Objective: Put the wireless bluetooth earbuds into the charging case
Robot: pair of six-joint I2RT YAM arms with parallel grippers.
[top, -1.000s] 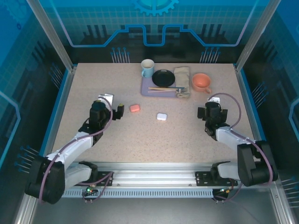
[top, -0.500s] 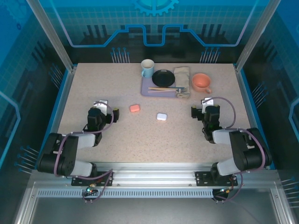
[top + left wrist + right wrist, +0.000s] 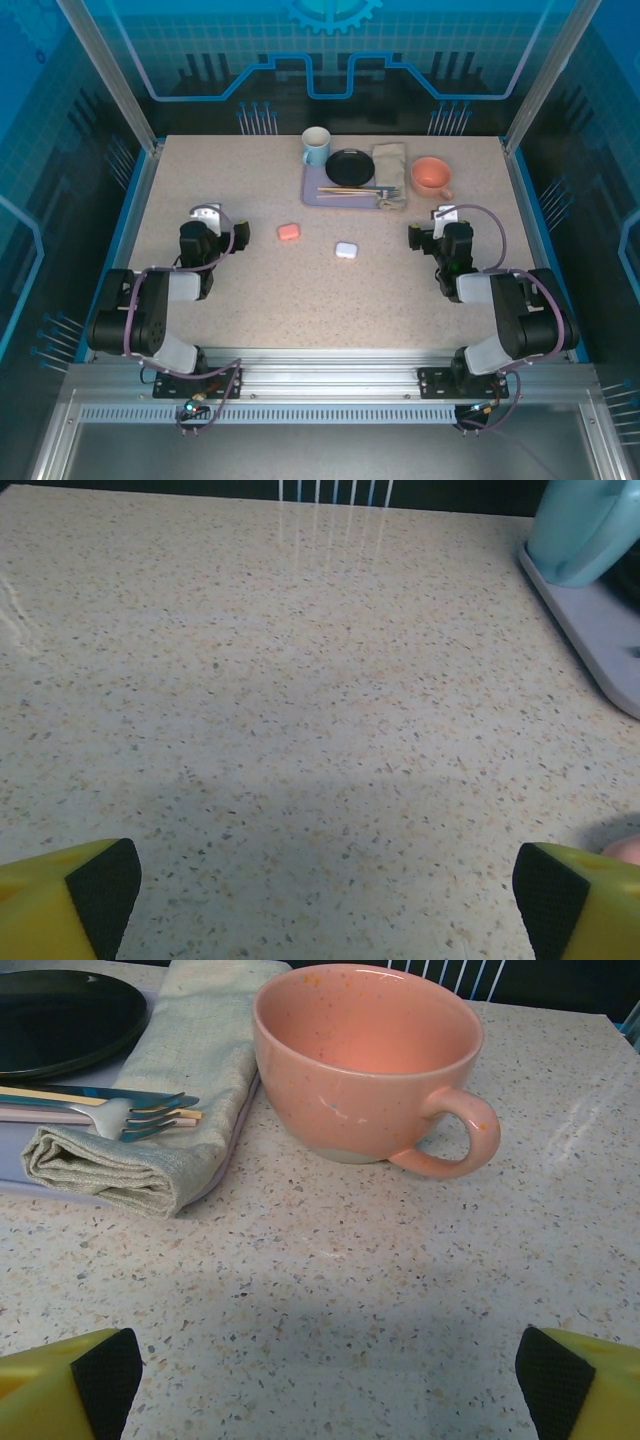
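Beige counter (image 3: pixel 400 290), flecked all over with dark and tan specks. On it a salmon-pink case (image 3: pixel 288 232) and a white case (image 3: pixel 346 250). There's a lavender tray (image 3: pixel 312 195), a black plate (image 3: pixel 350 166), a pale blue mug (image 3: pixel 316 146) and a grey-green napkin (image 3: pixel 190 1070). The cup (image 3: pixel 365 1065) is salmon, finely speckled. The left tool (image 3: pixel 320 905) and right tool (image 3: pixel 320 1385) are yellow with black pads (image 3: pixel 100 1370).

2 arms folded back, elbows tucked low near their bases (roughly mirrored). Left gripper (image 3: pixel 208 220) aims forward and low, jaws spread wide. Right gripper (image 3: pixel 437 228) likewise low and level, jaws wide apart. Yellow fingers with black pads (image 3: pixel 103 882) frame each wrist view.
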